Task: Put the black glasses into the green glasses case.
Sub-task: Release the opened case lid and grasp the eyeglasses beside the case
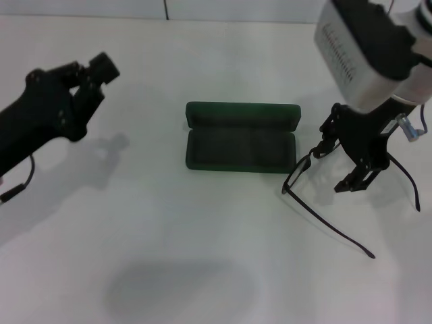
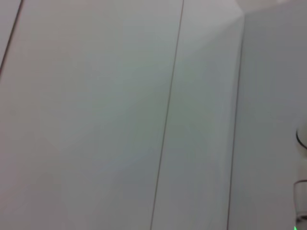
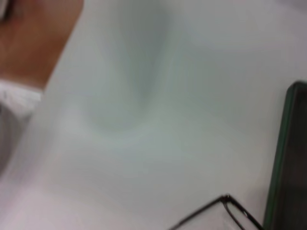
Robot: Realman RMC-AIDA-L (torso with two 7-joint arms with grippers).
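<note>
The right gripper (image 1: 343, 167) hovers open above the black glasses (image 1: 302, 172) at three o'clock of the open green glasses case (image 1: 241, 138). Fold the temples first. The left gripper (image 1: 84, 75) is moving; its jaws I cannot tell.

- Bright, even overhead light; soft grey shadows on the white matte tabletop (image 1: 202, 256).
- No glare.
- Wrist views blurred; thin black-framed glasses (image 3: 216, 211) out of focus.

The glasses case (image 1: 241, 145) is dark green, the glasses (image 1: 324, 219) are thin and black, the table (image 1: 169, 256) is white
</note>
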